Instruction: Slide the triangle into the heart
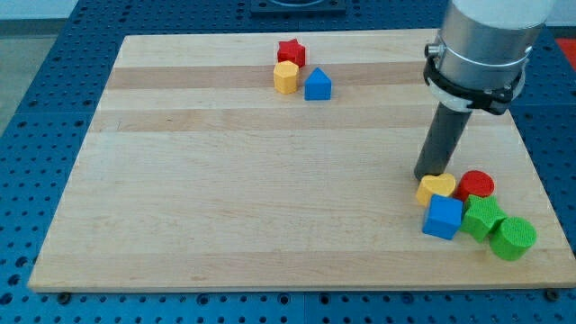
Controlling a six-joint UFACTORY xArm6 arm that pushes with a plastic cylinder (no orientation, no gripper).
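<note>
A blue triangle block (317, 85) sits near the view's top, touching a yellow hexagon block (285, 77), with a red star block (290, 51) just above them. A yellow heart block (436, 188) lies at the view's lower right. My tip (425, 176) rests on the board right at the heart's upper left edge, far to the right of and below the triangle.
Beside the heart lie a red round block (475, 185), a blue cube (443, 217), a green star-like block (482, 218) and a green cylinder (514, 238). The wooden board (225, 198) ends close to the right of this cluster.
</note>
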